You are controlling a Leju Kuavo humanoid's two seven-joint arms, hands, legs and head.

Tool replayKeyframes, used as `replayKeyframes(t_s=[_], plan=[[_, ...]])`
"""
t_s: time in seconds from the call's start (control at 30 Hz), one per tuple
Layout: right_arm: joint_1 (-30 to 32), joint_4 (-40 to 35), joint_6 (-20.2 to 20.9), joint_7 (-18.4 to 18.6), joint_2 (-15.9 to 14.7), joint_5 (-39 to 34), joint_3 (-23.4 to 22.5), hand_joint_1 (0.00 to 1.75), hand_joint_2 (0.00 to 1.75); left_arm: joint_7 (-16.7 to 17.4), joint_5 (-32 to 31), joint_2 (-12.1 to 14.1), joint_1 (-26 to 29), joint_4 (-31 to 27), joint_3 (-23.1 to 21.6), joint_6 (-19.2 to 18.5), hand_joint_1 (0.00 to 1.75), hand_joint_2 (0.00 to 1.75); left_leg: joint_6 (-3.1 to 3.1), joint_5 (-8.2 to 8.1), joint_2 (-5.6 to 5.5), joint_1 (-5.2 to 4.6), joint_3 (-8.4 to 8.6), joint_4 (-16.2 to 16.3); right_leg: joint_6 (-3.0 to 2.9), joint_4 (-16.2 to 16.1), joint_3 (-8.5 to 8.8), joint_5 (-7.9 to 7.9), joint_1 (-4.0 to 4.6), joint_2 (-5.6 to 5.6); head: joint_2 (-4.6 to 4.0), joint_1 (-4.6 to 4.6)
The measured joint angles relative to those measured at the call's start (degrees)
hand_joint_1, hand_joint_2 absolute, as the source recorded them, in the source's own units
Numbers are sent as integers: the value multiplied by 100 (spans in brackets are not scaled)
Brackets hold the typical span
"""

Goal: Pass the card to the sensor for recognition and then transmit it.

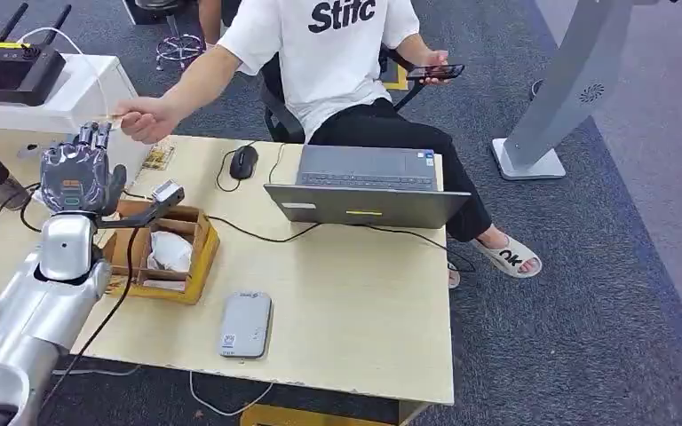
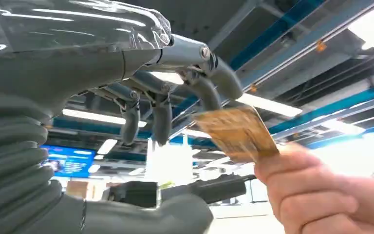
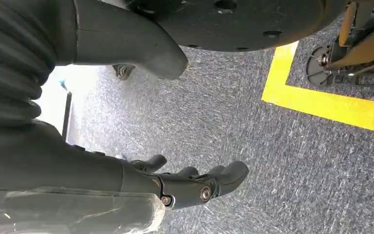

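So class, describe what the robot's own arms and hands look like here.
The left arm is smooth silver metal, with a black cable beside it. The left hand has a clear, shiny cover with an orange and a green marking, a grey ribbed cuff and dark grey fingers. The right hand looks alike.

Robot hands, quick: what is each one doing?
Left hand: open, fingers apart; a person's hand holds the card at its fingers.
Right hand: open, holding nothing.

Laptop (image 1: 368, 188) right of wooden box (image 1: 186, 232)
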Motion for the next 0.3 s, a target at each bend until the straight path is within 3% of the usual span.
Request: replayKeyframes(t_s=[0.13,0.3], plan=[[1,0,-5,2,0,-26,0,0,175,-296,74,-154,62,-127,2,64,0,0,0,1,-2,-1,-2,0,1,0,1,1,0,0,0,-2],[3,0,-5,13,0,-68,0,0,175,-433,133,-289,174,-391,2,68,0,0,1,1,-3,-1,-3,1,2,0,1,1,0,-1,0,2]])
